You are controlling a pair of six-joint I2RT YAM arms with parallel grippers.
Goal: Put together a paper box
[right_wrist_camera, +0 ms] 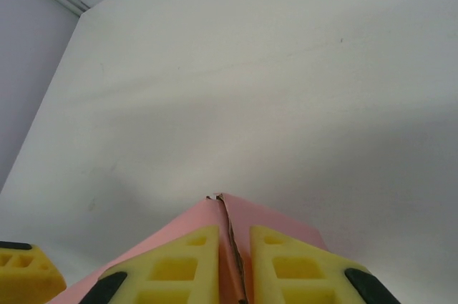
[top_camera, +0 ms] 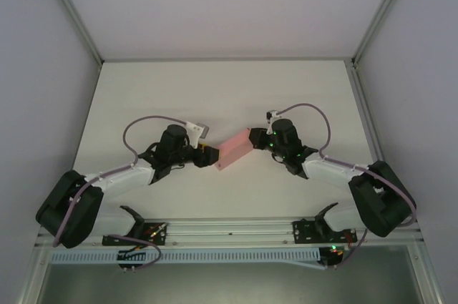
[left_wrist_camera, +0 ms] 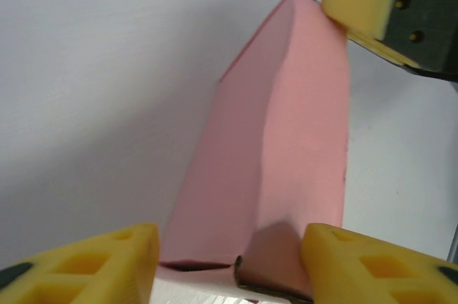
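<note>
While the paper box (top_camera: 234,149) sits at desk (top_camera: 215,89) centre, right gripper (right_wrist_camera: 235,261) jaws pinched shut on its 1 o'clock end, left gripper (left_wrist_camera: 229,247) jaws spread astride its 7 o'clock end, grip unconfirmed, flap closure appears in hand, next requiring a steady counter-hold.

Near end of paper box (left_wrist_camera: 286,146) in view at the left wrist view's bottom, far corner perhaps behind right fingers (left_wrist_camera: 361,0)
</note>
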